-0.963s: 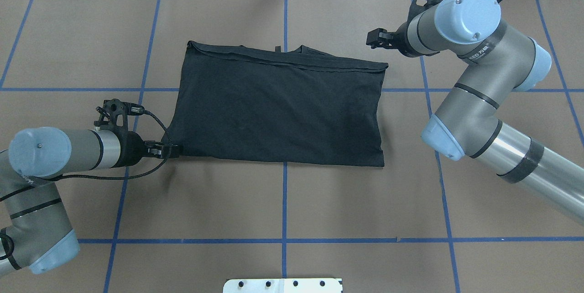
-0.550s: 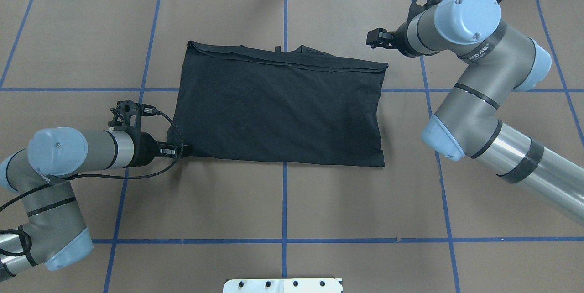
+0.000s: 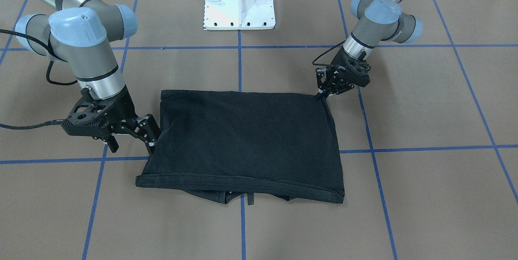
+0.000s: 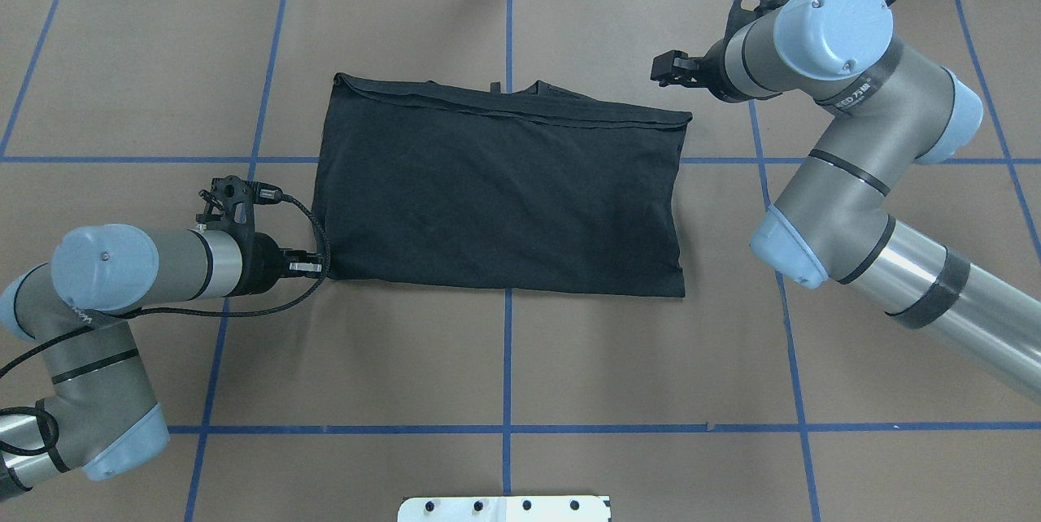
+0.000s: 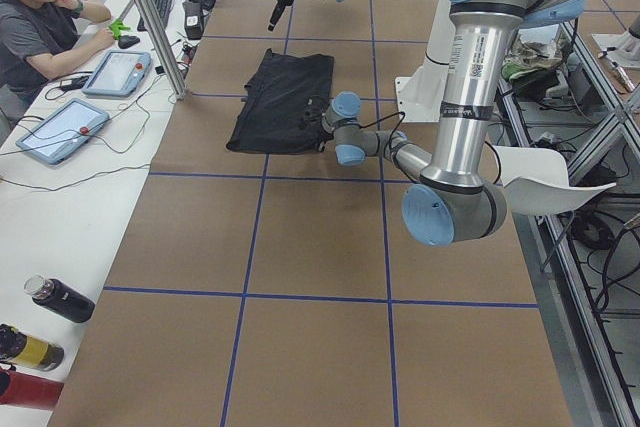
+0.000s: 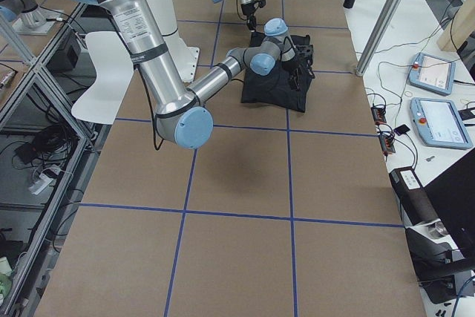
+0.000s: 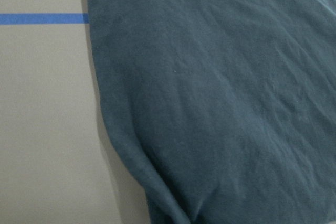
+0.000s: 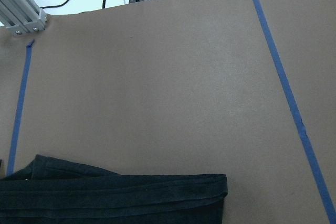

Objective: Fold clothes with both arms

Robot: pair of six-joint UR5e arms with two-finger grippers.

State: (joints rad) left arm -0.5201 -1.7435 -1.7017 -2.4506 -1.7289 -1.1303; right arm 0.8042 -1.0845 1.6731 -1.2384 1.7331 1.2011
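In the front-facing view, a black shirt is seen lying flat about the middle of the surface, folded into a rough rectangle with its plain side up. Its layered hems and collar are gathered along the side turned toward the edge of the surface far from the robot. The left tool is set against the shirt's corner that faces the robot's edge. Its fingers are drawn near each other, but whether cloth is pinched cannot be told. The right tool is held just beside the opposite short side of the shirt, its fingers spread and nothing held. A white pedestal is bolted at the robot's edge.

In the overhead view, the left tool is shown touching that same corner, while the right tool is seen spread and apart from the cloth. Blue tape lines are run under the shirt.

In the view from the left end, a person is seated at a side desk.

The left wrist view is mostly filled by cloth, with bare surface beside its edge. In the right wrist view, only a folded corner is caught along the bottom
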